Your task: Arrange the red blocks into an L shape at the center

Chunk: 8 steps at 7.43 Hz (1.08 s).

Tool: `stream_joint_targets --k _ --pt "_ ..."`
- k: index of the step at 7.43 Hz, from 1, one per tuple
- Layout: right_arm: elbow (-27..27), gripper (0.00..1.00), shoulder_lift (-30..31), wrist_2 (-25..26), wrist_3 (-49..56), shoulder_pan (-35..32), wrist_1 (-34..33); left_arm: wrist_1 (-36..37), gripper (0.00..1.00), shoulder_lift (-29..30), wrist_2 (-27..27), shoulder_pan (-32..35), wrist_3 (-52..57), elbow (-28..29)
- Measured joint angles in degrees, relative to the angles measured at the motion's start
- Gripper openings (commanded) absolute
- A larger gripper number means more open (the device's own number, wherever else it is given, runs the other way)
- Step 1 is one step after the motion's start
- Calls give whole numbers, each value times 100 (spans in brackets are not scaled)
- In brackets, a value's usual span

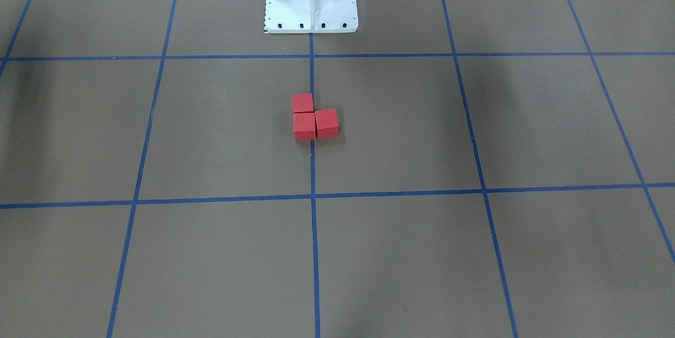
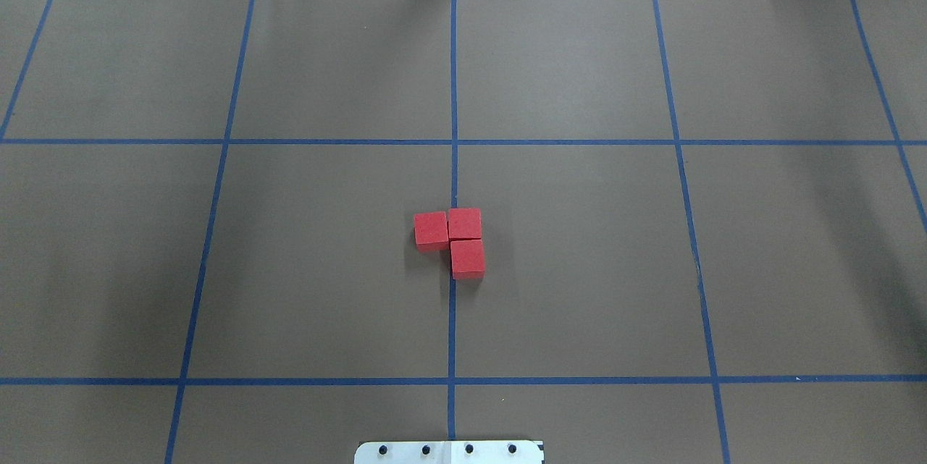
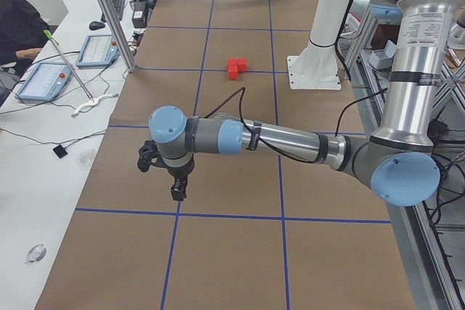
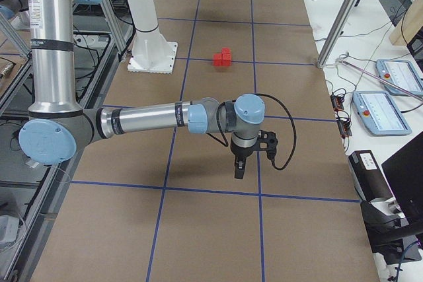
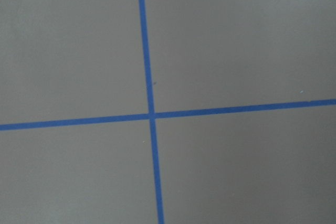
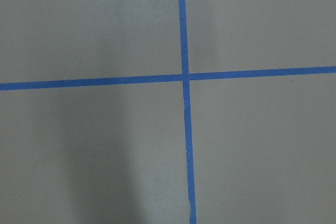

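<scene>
Across the brown paper tabletop (image 2: 579, 268) gridded in blue tape, the left gripper (image 3: 177, 192) and right gripper (image 4: 238, 171) hang well apart from the work; whether they are open I cannot tell. Three small matte red cubes (image 2: 464, 224) touch in an L astride the centre line (image 2: 452, 174). The task is probably finished, so keep both arms clear.

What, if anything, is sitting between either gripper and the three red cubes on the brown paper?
Nothing visible. Only bare brown paper with blue tape lines lies between the left gripper, the right gripper and the three small red cubes, which form an L on the middle line.
</scene>
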<state>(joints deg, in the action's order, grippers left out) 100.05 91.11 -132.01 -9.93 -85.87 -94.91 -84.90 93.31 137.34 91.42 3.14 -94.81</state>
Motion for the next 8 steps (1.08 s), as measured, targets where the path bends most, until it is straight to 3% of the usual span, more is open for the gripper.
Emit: stream_joint_targets --k 4,8 --pt "-23 100 108 -101 33 0 6 -288 100 -521 140 39 -616 -336" --pt "-178 100 201 -50 53 0 41 -282 100 -596 -362 25 -631 -585"
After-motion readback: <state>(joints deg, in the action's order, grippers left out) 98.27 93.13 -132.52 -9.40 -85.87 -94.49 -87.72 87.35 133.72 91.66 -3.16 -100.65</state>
